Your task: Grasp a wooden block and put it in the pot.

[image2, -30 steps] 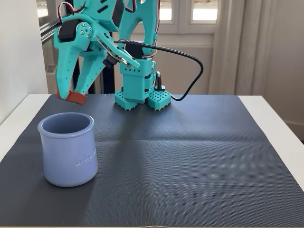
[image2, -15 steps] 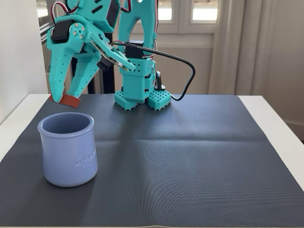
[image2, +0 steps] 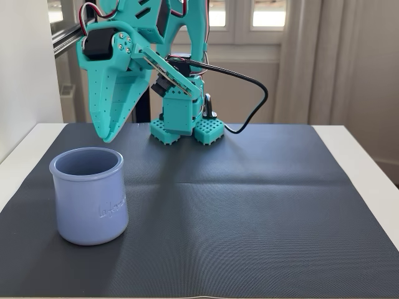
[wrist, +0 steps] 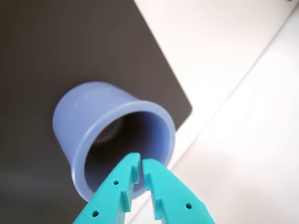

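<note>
The lavender-blue pot (image2: 90, 205) stands upright at the front left of the dark mat in the fixed view. My teal gripper (image2: 108, 138) hangs just above and behind its rim, fingers together with nothing between them. In the wrist view the pot (wrist: 88, 112) fills the middle and my gripper (wrist: 141, 161) sits over its mouth, with only a thin slit between the tips. A dim red-brown patch (wrist: 110, 129) shows deep inside the pot and looks like the wooden block. No block lies on the mat.
The ribbed dark mat (image2: 249, 212) covers most of a white table (image2: 368, 162). The arm's base (image2: 187, 121) stands at the mat's back edge with a black cable (image2: 255, 93) looping to its right. A white wall is at the left.
</note>
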`<action>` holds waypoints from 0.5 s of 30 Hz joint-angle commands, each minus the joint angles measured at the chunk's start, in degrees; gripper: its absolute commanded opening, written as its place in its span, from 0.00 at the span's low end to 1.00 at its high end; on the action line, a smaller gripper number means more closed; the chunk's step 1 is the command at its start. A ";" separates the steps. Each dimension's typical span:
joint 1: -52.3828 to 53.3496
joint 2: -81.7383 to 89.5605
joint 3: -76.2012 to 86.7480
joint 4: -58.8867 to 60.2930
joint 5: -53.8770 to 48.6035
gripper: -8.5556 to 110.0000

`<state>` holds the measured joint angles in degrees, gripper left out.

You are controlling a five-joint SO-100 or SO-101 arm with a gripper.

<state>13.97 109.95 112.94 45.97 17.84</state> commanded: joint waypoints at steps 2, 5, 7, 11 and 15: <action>-1.58 8.26 1.23 2.02 -4.66 0.07; -2.37 19.16 7.82 3.96 -8.70 0.07; -2.90 27.33 13.27 5.36 -10.20 0.07; -5.36 43.68 24.43 8.79 -12.83 0.07; -10.81 56.69 35.24 9.05 -15.03 0.07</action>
<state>6.15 160.31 142.91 54.76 3.52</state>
